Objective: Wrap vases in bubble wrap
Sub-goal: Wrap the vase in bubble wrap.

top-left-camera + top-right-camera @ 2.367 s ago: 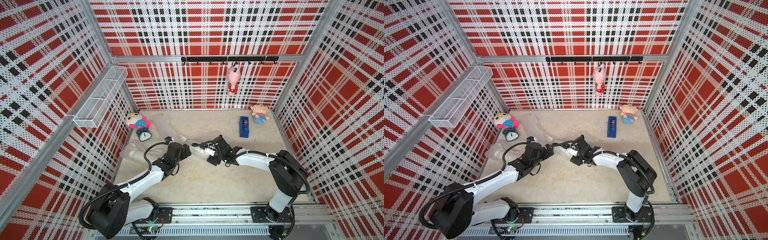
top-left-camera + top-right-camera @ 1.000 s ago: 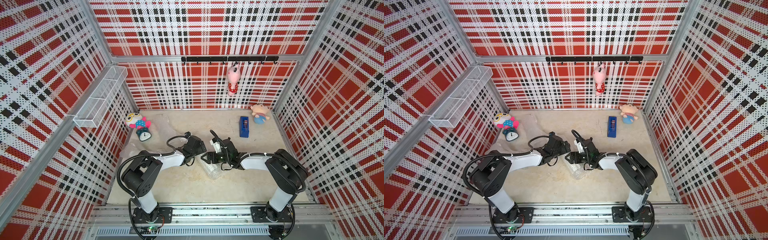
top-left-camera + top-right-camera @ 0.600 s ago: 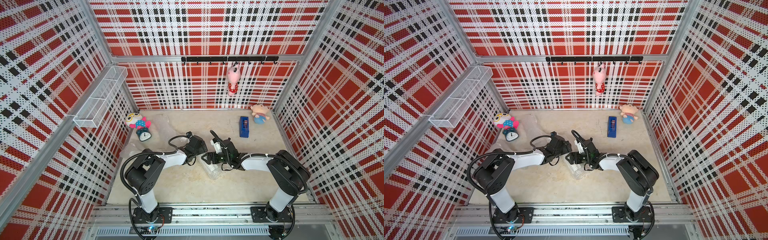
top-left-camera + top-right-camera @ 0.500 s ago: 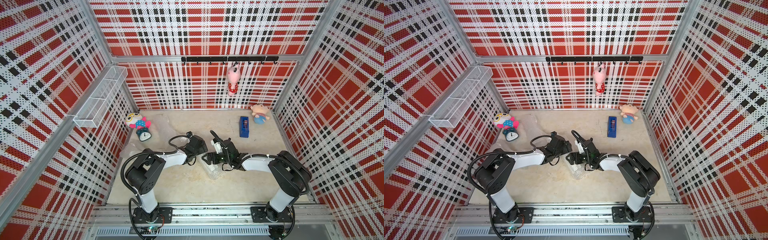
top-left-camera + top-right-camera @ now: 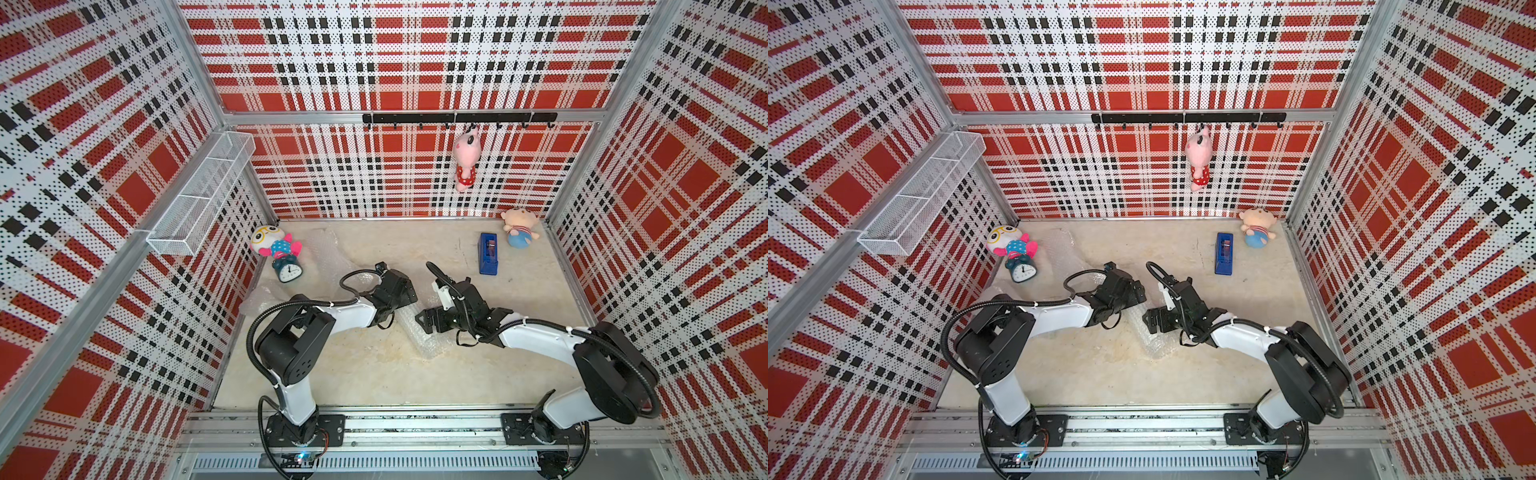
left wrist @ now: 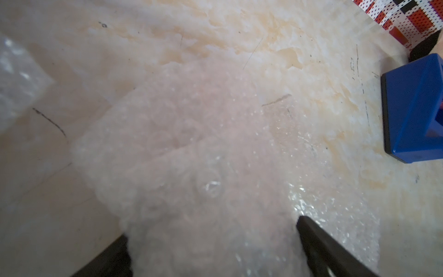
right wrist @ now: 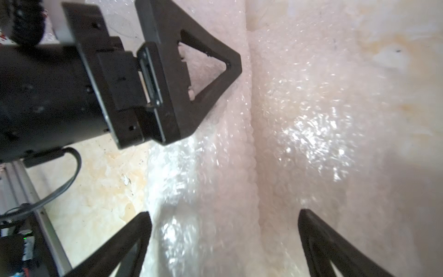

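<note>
Counter [image 5: 519,299], both top views: rolled bundle of bubble wrap [image 5: 420,338] [image 5: 1152,338] lies flat near the centre, between the two arms. One end sits under the end effectors and the other points toward the front rail. Contents of the roll cannot be made out through the plastic

Left end effector [image 5: 409,298]: over the bundle's far end. In the left wrist view its jaws stand apart, with the wrap filling the gap between the two fingers [image 6: 318,244]. Cannot tell whether they press on it

Right end effector [image 5: 427,323]: reaches the bundle from the right side, close to the left one but apart from it. In the right wrist view its jaws are spread wide. The roll [image 7: 203,191] runs between them, nearer one finger [image 7: 134,235], with a flatter layer of wrap toward the other

Loose bubble wrap sheet [image 5: 328,249]: crumpled at back left, just beside the alarm clock [image 5: 289,271]

Blue tape dispenser [image 5: 487,253]: at back right, well apart from the bundle
</note>
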Tool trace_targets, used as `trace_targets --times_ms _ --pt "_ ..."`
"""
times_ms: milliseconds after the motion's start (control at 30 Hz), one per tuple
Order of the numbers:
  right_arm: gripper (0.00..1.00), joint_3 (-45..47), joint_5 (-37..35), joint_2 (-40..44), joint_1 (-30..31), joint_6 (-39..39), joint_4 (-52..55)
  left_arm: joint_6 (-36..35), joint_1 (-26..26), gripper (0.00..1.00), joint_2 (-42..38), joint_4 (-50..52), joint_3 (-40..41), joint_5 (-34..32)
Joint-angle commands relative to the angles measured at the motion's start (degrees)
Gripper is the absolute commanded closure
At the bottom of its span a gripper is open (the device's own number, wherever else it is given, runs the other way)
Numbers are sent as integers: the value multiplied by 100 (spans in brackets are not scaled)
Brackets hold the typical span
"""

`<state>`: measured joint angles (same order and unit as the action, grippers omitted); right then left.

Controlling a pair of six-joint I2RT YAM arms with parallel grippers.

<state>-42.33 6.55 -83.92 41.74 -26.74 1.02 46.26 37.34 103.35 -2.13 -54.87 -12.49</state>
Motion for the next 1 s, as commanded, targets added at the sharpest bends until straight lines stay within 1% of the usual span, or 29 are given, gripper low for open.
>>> trace_targets --times_ms 0,100,167,300,433,567,767,900,967 --pt "1 -44 -908 270 389 215 627 -89 34 4 318 443 -23 50" --pt "1 -65 -1337 323 727 241 619 -82 70 5 384 490 -133 54" --pt "1 -87 -1468 328 871 240 520 -82 97 4 405 512 -187 34" --pt "1 -149 -1752 175 1024 188 406 -82 108 4 452 547 -263 58" --pt "0 -238 -1981 -170 1117 176 368 -74 107 4 471 557 -304 95" --pt "2 -226 -1899 -342 1144 120 201 -64 111 4 511 556 -348 148" --pt "8 13 -1863 -364 1120 -219 -13 -56 93 3 541 550 -440 245" --pt "14 459 -1321 -234 902 -799 -439 -91 80 0 534 591 -585 291" --pt "17 730 -1075 -115 758 -1049 -713 -132 78 2 514 634 -729 325"
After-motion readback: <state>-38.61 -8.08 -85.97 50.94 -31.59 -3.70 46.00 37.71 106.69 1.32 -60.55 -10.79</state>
